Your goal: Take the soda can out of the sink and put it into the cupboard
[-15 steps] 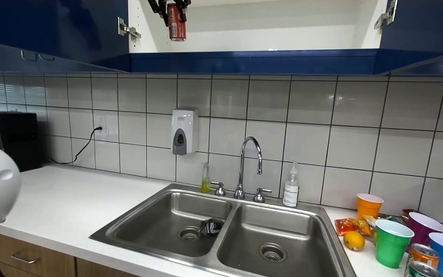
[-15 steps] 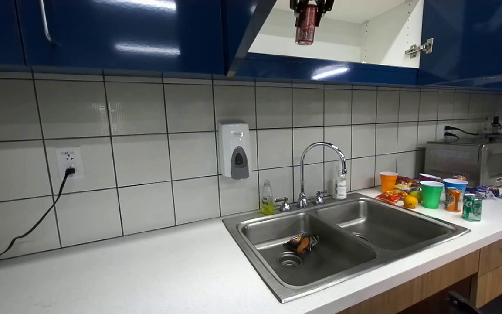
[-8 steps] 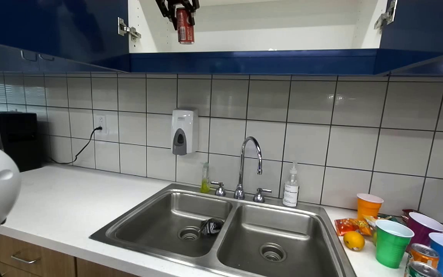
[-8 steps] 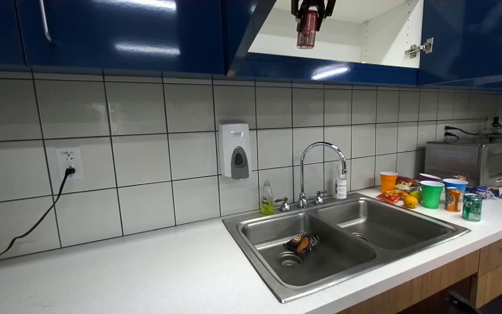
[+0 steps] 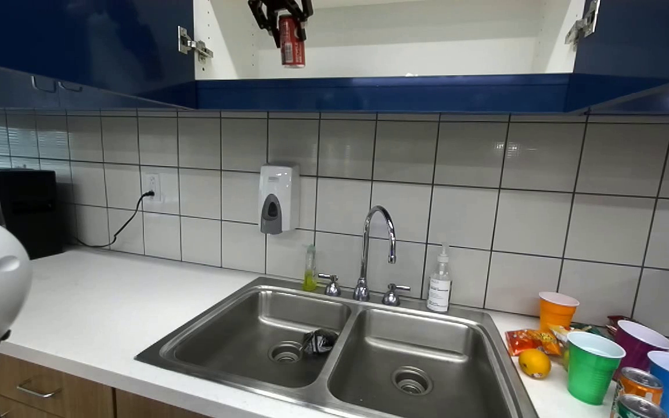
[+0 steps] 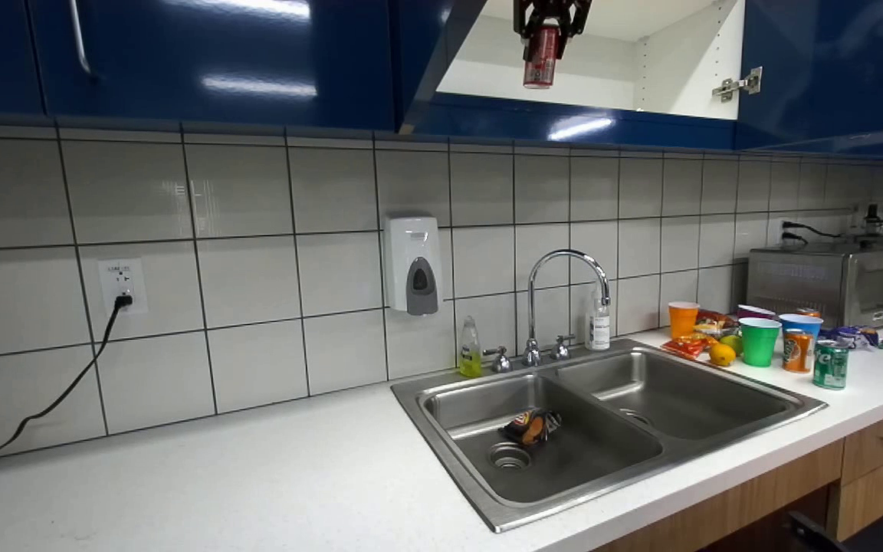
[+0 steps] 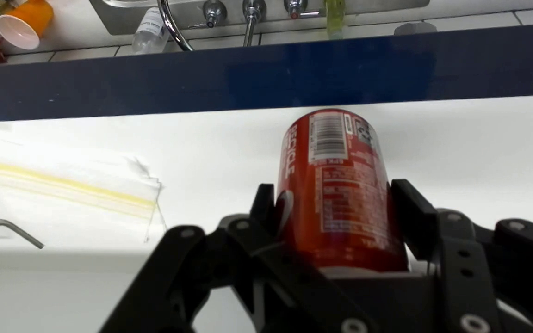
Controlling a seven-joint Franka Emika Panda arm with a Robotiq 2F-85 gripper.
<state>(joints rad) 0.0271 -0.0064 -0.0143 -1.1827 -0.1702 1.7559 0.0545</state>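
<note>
The red soda can (image 5: pixel 292 52) hangs bottom end down in my gripper (image 5: pixel 290 39). The can (image 6: pixel 539 73) and gripper (image 6: pixel 543 54) show in front of the cupboard's opening in both exterior views. In the wrist view, the fingers of the gripper (image 7: pixel 333 199) press both sides of the can (image 7: pixel 336 148). Its lower end lies close to the cupboard's blue front edge (image 7: pixel 266 76), over the white floor; the depth gap cannot be told. The cupboard (image 5: pixel 381 93) stands open above the sink (image 6: pixel 453 452). The can's top is hidden by the gripper.
Open blue doors (image 5: pixel 79 40) flank the opening. A clear bag with a yellow strip (image 7: pixel 70 185) and a metal hook (image 7: pixel 5 226) show against the white interior. A dark snack packet (image 6: pixel 531 426) lies in a basin. The faucet (image 5: pixel 365 249) and green cup (image 5: pixel 593 371) are below.
The gripper and the can in it have moved right and slightly down in an exterior view, and slightly down in both. The grip on the can has not changed. Nothing else has moved.
</note>
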